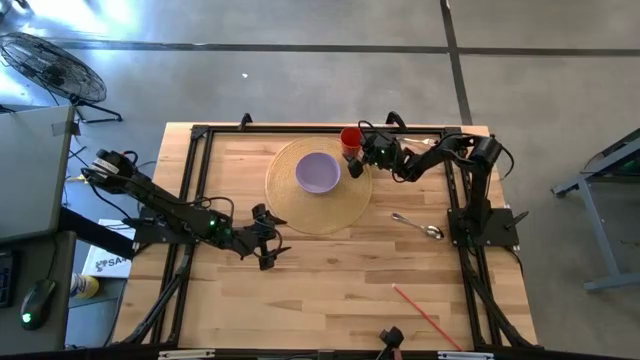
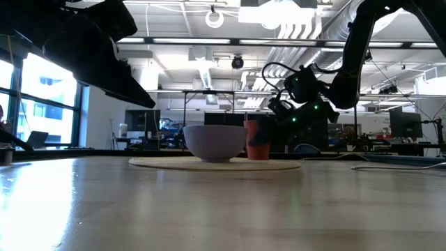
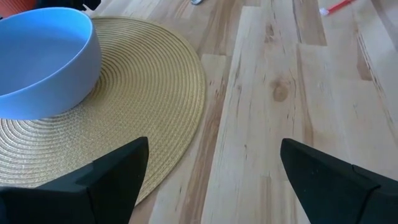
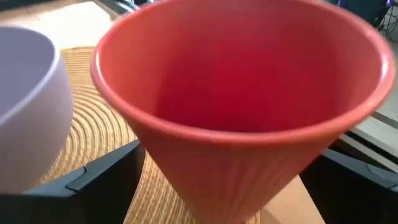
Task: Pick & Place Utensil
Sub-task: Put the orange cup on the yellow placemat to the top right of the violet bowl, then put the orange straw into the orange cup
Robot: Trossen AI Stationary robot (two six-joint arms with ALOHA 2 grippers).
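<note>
utensil: silver metal spoon (image 1: 418, 226) flat on wooden table (image 1: 330, 290), well apart from both grippers, nearer right arm's base.
right gripper (image 1: 357, 158): at red ribbed plastic cup (image 4: 242, 106) by far edge of round woven straw placemat (image 3: 143, 106); fingers spread either side of cup, contact unclear.
left gripper (image 3: 208, 171): wide open, empty, above table at mat's near edge.
lilac bowl (image 1: 318, 172): on mat, just beside cup.

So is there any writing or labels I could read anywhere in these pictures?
"SA": dark letters on the white box lying left of the table in the high view; the rest is hidden by the table frame.
The bowl, the red cup and the spoon show no text.
</note>
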